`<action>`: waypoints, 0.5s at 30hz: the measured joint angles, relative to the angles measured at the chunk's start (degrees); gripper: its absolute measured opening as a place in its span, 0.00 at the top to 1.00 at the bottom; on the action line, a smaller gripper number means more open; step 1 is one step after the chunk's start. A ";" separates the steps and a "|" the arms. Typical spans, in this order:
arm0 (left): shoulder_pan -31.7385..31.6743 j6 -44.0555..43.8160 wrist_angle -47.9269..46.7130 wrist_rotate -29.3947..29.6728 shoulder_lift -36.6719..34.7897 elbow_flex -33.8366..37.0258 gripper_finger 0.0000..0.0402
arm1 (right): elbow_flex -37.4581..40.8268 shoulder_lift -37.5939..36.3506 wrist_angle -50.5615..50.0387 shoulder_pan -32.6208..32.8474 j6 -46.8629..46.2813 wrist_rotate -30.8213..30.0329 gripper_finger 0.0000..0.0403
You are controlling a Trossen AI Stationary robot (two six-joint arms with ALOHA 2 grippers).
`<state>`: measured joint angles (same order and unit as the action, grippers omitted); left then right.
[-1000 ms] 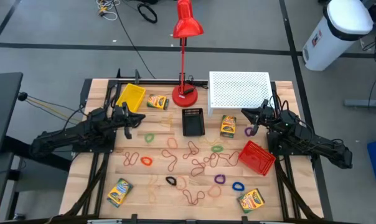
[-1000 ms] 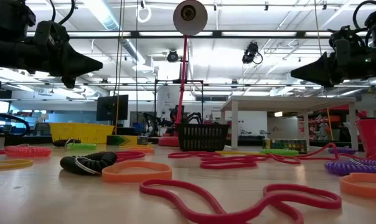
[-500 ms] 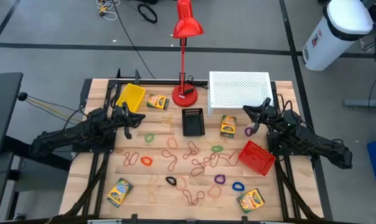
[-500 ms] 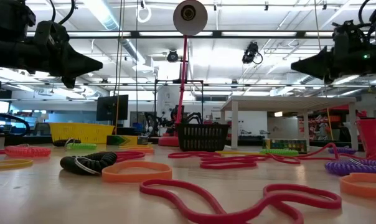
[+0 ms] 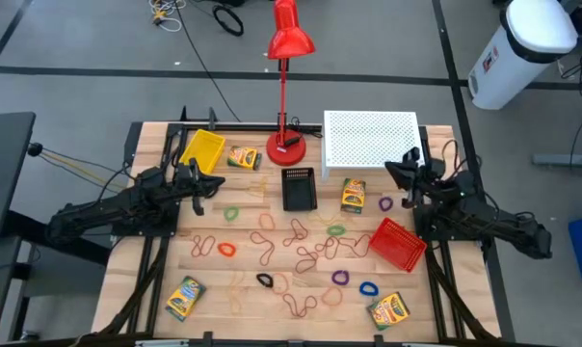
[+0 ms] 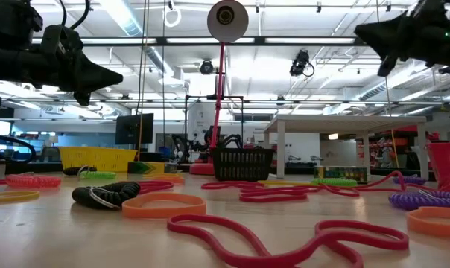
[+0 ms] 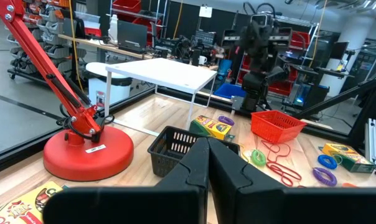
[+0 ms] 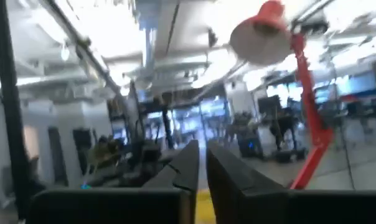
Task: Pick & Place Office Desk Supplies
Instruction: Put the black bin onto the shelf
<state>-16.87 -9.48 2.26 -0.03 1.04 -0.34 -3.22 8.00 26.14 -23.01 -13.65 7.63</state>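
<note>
Since a second ago, our right gripper (image 5: 395, 172) has swung up and tilted away from the table, its fingers now pinched together on nothing; in the low view it rides higher against the ceiling lights. Our left gripper (image 5: 202, 180) hangs unmoved near the yellow mesh bin (image 5: 203, 148), clenched and empty.

All the supplies remain on the wooden slatted table (image 5: 243, 299). Thin rubber-band loops in red, tan and orange (image 5: 301, 241) lie tangled mid-table; we judge them light, limp and stretchy, best pinched on a single strand where one lies clear of its neighbours. Yellow-and-green cardboard crayon boxes (image 5: 354, 194) look stiff and light, so we would grip across the narrow sides. A black slotted plastic bin (image 5: 299, 188) stands at centre, and a red mesh bin (image 5: 397, 242) lies tilted near our right arm; both are rigid, with rims to grip.
</note>
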 joint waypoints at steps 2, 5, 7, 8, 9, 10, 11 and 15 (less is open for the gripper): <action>-0.02 -0.02 -0.01 0.00 0.00 0.00 0.98 | -2.00 3.65 -2.57 2.13 2.65 -3.48 0.98; -0.02 0.00 -0.02 0.00 0.02 -0.02 0.98 | -5.13 10.93 -2.53 6.82 7.40 -8.48 0.99; -0.01 0.00 0.00 0.00 0.00 0.00 0.98 | -7.66 16.01 -2.49 10.54 11.93 -12.83 0.99; -0.01 0.01 -0.01 -0.01 0.02 0.00 0.98 | -9.10 18.58 -2.41 12.46 14.07 -15.26 0.99; 0.00 0.00 0.00 0.00 0.01 0.00 0.98 | -10.62 21.26 -2.20 14.39 16.09 -17.71 0.99; -0.01 0.00 -0.02 0.00 0.01 -0.01 0.98 | -12.17 23.90 -2.11 16.32 17.95 -20.37 0.99; 0.01 -0.02 -0.01 0.00 0.01 -0.01 0.98 | -13.61 26.48 -2.04 18.16 19.29 -22.97 0.99; -0.01 -0.01 0.00 0.00 0.00 0.00 0.98 | -15.97 38.56 6.03 25.36 20.10 -29.52 1.00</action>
<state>-16.88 -9.49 2.26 -0.03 1.04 -0.34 -19.19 46.56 32.17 2.35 6.45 -21.89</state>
